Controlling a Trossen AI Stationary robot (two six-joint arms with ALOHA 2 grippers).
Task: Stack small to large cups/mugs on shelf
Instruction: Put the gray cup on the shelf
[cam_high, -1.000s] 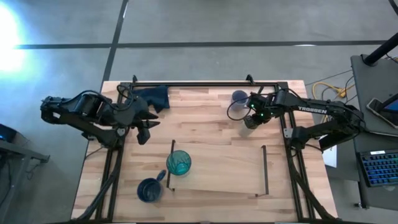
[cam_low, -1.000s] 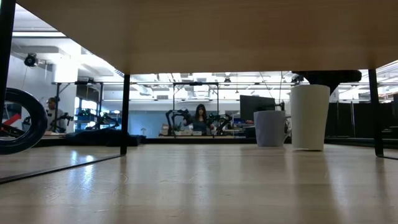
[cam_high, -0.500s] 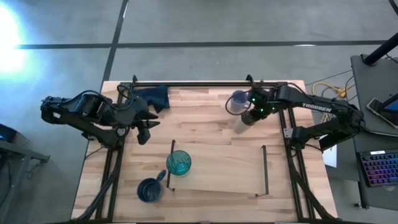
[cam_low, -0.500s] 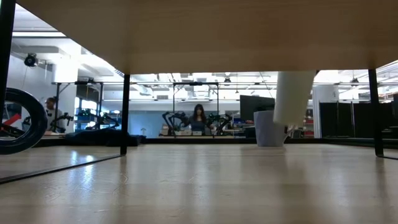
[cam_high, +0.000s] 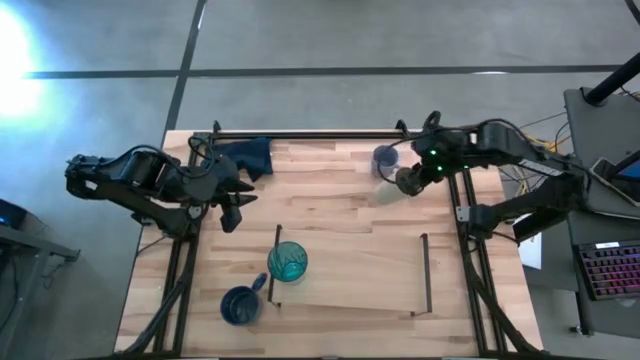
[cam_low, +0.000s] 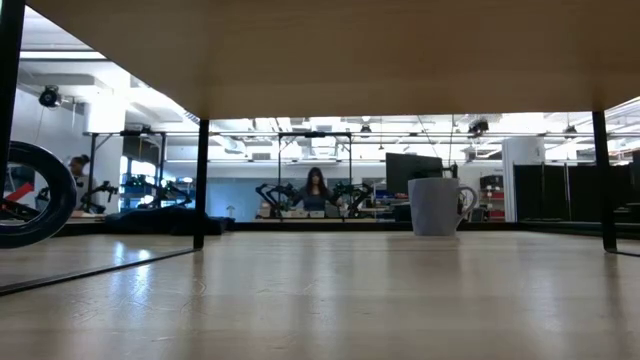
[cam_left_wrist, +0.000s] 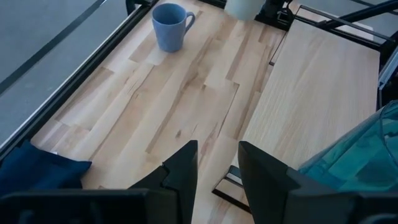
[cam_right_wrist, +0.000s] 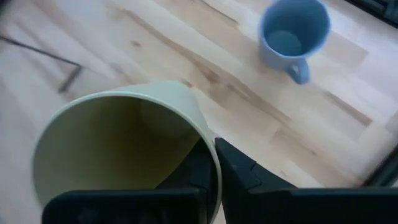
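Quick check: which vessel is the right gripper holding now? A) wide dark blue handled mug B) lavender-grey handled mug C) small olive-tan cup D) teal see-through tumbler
C: the right wrist view shows the right gripper pinching the rim of the small olive-tan cup above the table.

The surface (cam_high: 330, 215) is pale, matt plank wood; the tumbler (cam_high: 287, 261) is glossy see-through teal plastic; the cloth (cam_high: 247, 155) looks soft and matt.

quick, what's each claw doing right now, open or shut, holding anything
Left claw: open, empty, at the table's left side.
Right claw: shut on the olive-tan cup, lifted clear of the table.
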